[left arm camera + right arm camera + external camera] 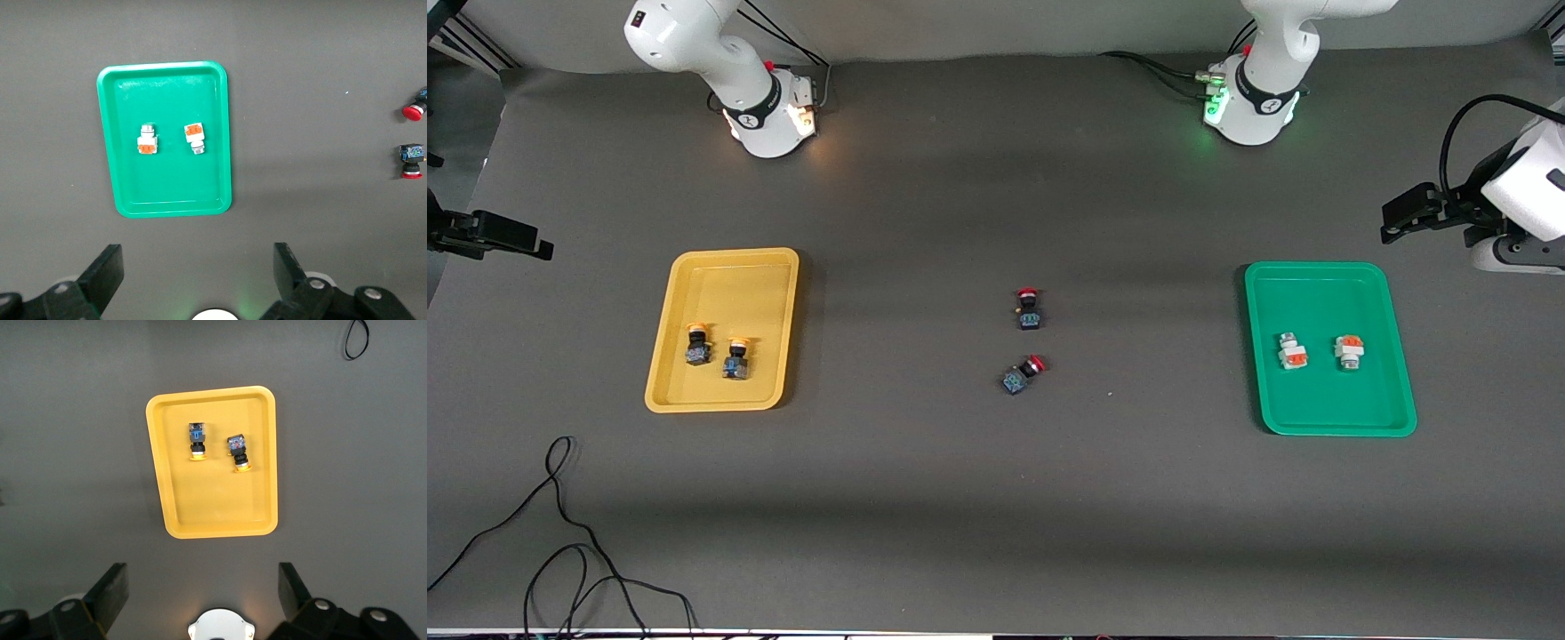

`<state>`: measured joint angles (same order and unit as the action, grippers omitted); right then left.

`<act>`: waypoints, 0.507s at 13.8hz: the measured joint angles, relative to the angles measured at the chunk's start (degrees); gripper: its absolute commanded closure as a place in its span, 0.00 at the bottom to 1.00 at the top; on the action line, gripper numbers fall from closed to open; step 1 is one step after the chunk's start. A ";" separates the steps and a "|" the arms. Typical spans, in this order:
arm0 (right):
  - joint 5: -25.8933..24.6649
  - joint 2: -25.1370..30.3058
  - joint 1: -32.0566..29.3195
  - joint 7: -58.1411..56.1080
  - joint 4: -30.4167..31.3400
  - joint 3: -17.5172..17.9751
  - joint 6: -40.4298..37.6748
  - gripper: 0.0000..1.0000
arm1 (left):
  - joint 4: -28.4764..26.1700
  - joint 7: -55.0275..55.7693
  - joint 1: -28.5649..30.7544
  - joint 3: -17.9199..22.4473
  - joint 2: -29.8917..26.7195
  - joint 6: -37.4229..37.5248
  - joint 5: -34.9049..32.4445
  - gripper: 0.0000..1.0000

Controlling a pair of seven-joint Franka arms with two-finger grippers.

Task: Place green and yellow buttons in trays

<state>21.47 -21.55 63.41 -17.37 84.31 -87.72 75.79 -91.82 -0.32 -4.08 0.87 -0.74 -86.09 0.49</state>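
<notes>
Dark grey mat (996, 498) covers the whole table, flat, with a loose black cable (569, 551) curling on it at the corner nearest the front camera, toward the right arm's end. Pale wall strip along the edge where the two arm bases stand; the right arm's base (769, 111) glows warm white, the left arm's base (1249, 107) glows green.

Yellow tray (725, 267) lies toward the right arm's end. In it, two black-bodied buttons with yellow caps, side by side and not touching: one (697, 344) and the other (737, 357), the second slightly nearer the front camera. Both sit in the tray half nearer that camera.

Green tray (1329, 418) lies toward the left arm's end. In it, two white-bodied buttons with orange blocks, apart from each other: one (1291, 351), the other (1349, 352).

Between the trays, on bare mat, two red-capped black buttons: one (1029, 308) farther from the front camera, the other (1024, 374) nearer and tilted.

Left gripper (197, 280) hangs high over the mat beside the green tray, fingers spread wide, nothing between them. Right gripper (203, 597) hangs likewise over the mat beside the yellow tray, fingers parted and bare.
</notes>
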 measured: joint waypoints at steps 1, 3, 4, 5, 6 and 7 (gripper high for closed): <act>-0.02 0.02 -1.09 0.03 -0.06 0.80 -0.01 0.01 | -0.02 0.00 -0.01 0.00 0.00 0.00 0.00 0.00; -0.13 0.30 -6.37 0.07 -1.06 5.79 -0.02 0.01 | -0.05 0.00 -0.02 -0.01 0.01 0.00 0.00 0.00; -0.64 0.55 -10.07 0.20 -2.07 9.36 -0.02 0.00 | -0.06 0.00 -0.02 -0.01 0.01 0.00 0.00 0.00; -1.90 1.10 -14.03 0.35 -3.15 13.52 -0.02 0.01 | -0.07 0.00 -0.03 -0.01 0.01 0.00 0.00 0.00; -3.91 2.27 -18.78 0.71 -4.18 19.01 -0.04 0.01 | -0.09 0.00 -0.03 -0.01 0.01 0.00 0.00 0.00; -6.34 4.02 -24.26 1.60 -4.91 25.75 -0.09 0.01 | -0.10 0.00 -0.04 -0.01 0.01 0.00 0.00 0.00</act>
<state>15.14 -17.53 39.15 -15.77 79.40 -61.97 75.70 -91.92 -0.32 -4.11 0.86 -0.74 -86.09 0.49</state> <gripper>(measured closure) 0.004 0.000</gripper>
